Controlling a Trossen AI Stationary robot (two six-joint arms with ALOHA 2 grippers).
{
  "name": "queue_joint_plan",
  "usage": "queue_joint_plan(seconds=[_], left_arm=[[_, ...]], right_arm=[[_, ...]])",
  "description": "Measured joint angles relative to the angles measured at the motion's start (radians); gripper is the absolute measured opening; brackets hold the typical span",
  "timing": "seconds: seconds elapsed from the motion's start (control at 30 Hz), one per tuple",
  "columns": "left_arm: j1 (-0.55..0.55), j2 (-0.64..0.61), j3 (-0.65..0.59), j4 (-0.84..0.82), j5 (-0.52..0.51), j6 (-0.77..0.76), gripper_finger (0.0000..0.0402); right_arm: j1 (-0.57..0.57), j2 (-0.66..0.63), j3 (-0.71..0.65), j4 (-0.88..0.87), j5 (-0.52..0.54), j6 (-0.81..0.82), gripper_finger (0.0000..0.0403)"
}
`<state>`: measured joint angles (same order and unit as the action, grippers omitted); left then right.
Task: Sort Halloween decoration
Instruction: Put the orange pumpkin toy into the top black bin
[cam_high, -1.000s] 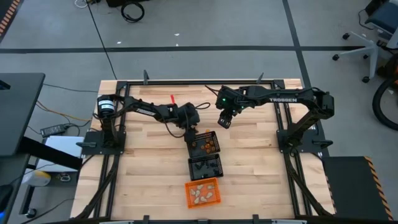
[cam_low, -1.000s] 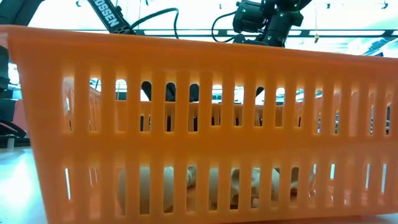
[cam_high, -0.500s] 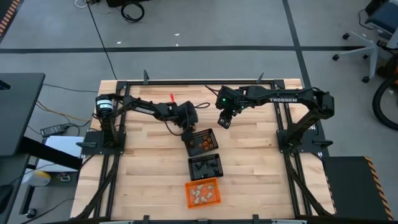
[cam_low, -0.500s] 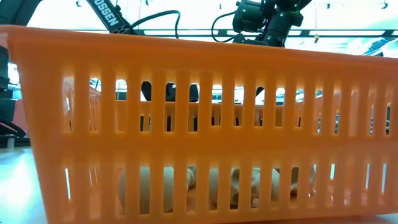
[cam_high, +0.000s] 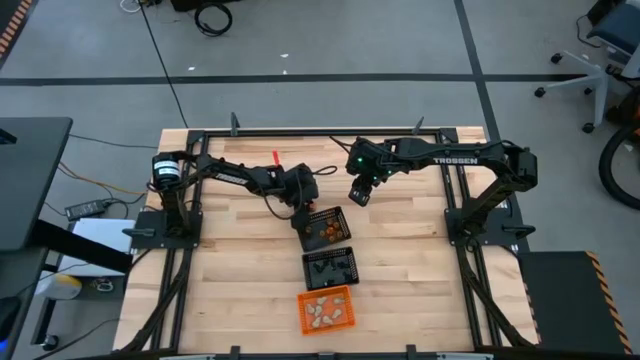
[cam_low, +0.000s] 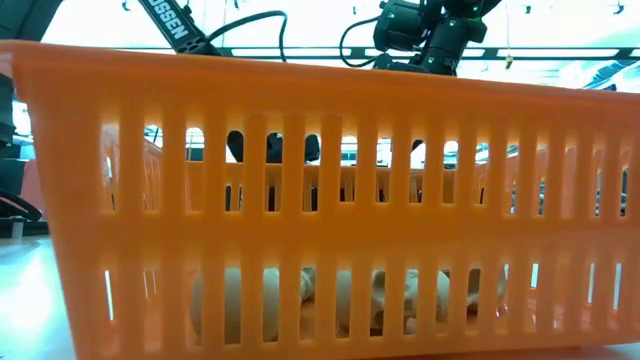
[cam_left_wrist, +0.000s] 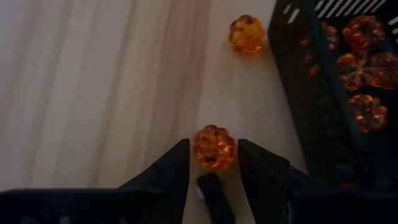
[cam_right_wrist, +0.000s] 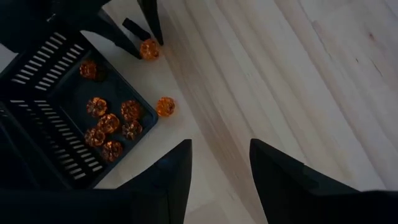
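Observation:
My left gripper (cam_high: 299, 207) is down at the table by the far left corner of a black mesh basket (cam_high: 345, 217) that holds several orange pumpkin trinkets (cam_right_wrist: 112, 127). It is open (cam_left_wrist: 214, 149), with one loose orange pumpkin (cam_left_wrist: 214, 145) lying on the table between its fingertips. A second loose pumpkin (cam_left_wrist: 247, 34) rests on the wood beside the basket's wall. My right gripper (cam_high: 360, 194) hovers open (cam_right_wrist: 221, 171) above the table, to the far right of that basket. Cream-white trinkets (cam_low: 340, 300) lie in the orange basket (cam_high: 326, 308); black ones lie in the middle basket (cam_high: 330, 267). My left gripper comes from above, pointing down, with one finger (cam_left_wrist: 177, 165) on each side of the loose orange pumpkin (cam_right_wrist: 149, 48), which sits on the table. The gaps beside it are very narrow, and I cannot tell whether the fingers touch it.
The three baskets stand in a row from the table's middle toward its near edge. Bare wood (cam_high: 240, 270) lies to their left and right. A red mark (cam_high: 276, 158) shows near the far edge. The orange basket's slotted wall (cam_low: 70, 200) fills the low view.
My left gripper has moved a little toward the table's left edge, away from the basket's corner. My right gripper has kept still.

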<state>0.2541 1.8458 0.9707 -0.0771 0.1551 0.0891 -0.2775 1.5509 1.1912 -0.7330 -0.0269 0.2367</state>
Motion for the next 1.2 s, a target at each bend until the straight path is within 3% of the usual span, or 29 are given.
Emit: queue_joint_plan(seconds=[1.0,1.2], left_arm=[[-0.058,0.014,0.003,0.014,-0.056,0.004,0.0140],[-0.058,0.014,0.004,0.018,-0.056,0.002,0.0086]], right_arm=[[0.014,0.000,0.000,-0.002,-0.020,0.023,0.0165],[0.014,0.000,0.000,-0.002,-0.020,0.023,0.0165]])
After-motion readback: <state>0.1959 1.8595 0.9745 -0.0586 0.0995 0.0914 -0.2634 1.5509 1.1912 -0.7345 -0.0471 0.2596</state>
